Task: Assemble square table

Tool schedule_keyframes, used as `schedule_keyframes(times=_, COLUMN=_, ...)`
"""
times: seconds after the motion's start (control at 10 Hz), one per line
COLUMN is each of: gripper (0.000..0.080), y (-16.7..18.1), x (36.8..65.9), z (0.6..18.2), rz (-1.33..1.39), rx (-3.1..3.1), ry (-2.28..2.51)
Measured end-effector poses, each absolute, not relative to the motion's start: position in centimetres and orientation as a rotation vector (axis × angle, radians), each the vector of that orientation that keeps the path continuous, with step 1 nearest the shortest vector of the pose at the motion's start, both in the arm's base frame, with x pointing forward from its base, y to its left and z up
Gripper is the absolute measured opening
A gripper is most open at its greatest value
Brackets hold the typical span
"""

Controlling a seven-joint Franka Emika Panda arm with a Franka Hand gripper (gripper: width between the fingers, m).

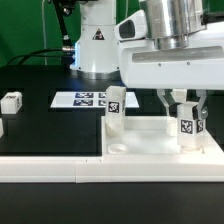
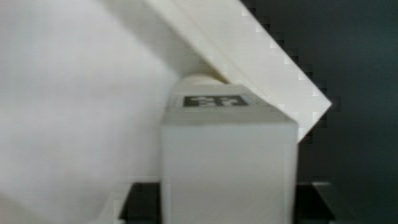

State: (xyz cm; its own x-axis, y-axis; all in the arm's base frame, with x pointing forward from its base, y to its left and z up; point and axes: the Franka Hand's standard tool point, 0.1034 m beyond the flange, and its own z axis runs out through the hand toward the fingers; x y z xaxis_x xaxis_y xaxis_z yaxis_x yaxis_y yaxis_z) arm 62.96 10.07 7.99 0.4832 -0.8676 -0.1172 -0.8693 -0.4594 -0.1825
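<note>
The white square tabletop (image 1: 150, 143) lies on the black table at the exterior view's right, sockets up. One white tagged leg (image 1: 115, 106) stands upright at its far left corner. My gripper (image 1: 186, 112) is shut on a second white tagged leg (image 1: 186, 128) and holds it upright over the tabletop's right side. In the wrist view this leg (image 2: 222, 140) fills the middle between my dark fingertips (image 2: 150, 200), with the tabletop's raised rim (image 2: 249, 55) running diagonally behind it. The leg's lower end touches the tabletop.
The long white border rail (image 1: 55, 170) runs along the front. The marker board (image 1: 84, 98) lies behind the tabletop. A loose leg block (image 1: 11, 101) sits at the exterior view's left, and another (image 1: 2, 127) is cut off by the left edge.
</note>
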Motion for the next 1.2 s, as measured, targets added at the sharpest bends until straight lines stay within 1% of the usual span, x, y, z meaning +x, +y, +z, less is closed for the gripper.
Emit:
schedule_keyframes(times=0.3, gripper=0.0294, y=9.6, x=62.7, z=7.7, rz=0.141, rx=-2.17, ry=1.807)
schedule_keyframes(times=0.5, gripper=0.0294, y=9.7, x=62.6, z=7.7, rz=0.149, rx=-2.162, ry=1.821)
schedule_keyframes(times=0.6, gripper=0.0321, y=9.7, x=62.6, z=7.7, rz=0.146, rx=-2.177, ry=1.803)
schedule_keyframes(times=0.7, gripper=0.0499, y=9.9, x=62.6, z=7.7, rz=0.141, rx=-2.199, ry=1.779)
schedule_keyframes(times=0.8, gripper=0.0499, y=10.6, x=62.6, z=7.8, rz=0.085, rx=-2.4, ry=1.537)
schedule_keyframes(times=0.9, gripper=0.0616, y=11.4, x=62.4, z=7.8, rz=0.062, rx=-2.513, ry=1.352)
schedule_keyframes(times=1.0, gripper=0.0639, y=11.6, x=62.3, z=7.8, rz=0.056, rx=-2.556, ry=1.27)
schedule_keyframes(times=1.2, gripper=0.0648, y=11.3, x=62.3, z=7.7, rz=0.023, rx=-2.65, ry=1.076)
